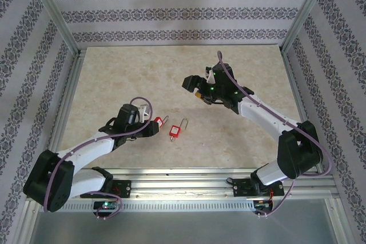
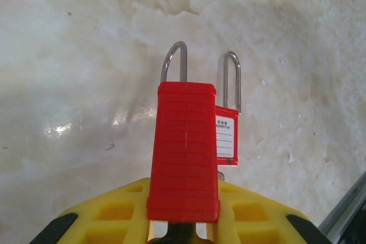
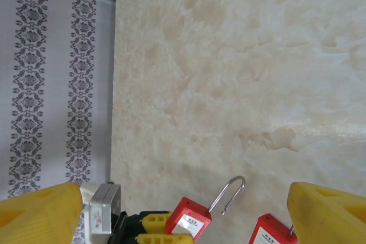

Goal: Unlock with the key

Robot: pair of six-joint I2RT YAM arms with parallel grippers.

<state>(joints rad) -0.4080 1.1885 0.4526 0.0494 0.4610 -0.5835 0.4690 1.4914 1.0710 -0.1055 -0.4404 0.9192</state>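
Red padlock [image 2: 184, 147] sits pinched in the left tool [image 1: 147, 127] at lower left of the tabletop [image 1: 189, 67], with a second padlock [image 1: 173, 132] lying just beside it. Right tool [image 1: 194, 88] hangs spread and empty above centre. The keying step seems to be done: next, the left tool must set the held lock down on the table and let go.

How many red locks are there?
2. One red lock is clamped in the left gripper jaws. The other red lock lies on the table beside it. None looks hidden.
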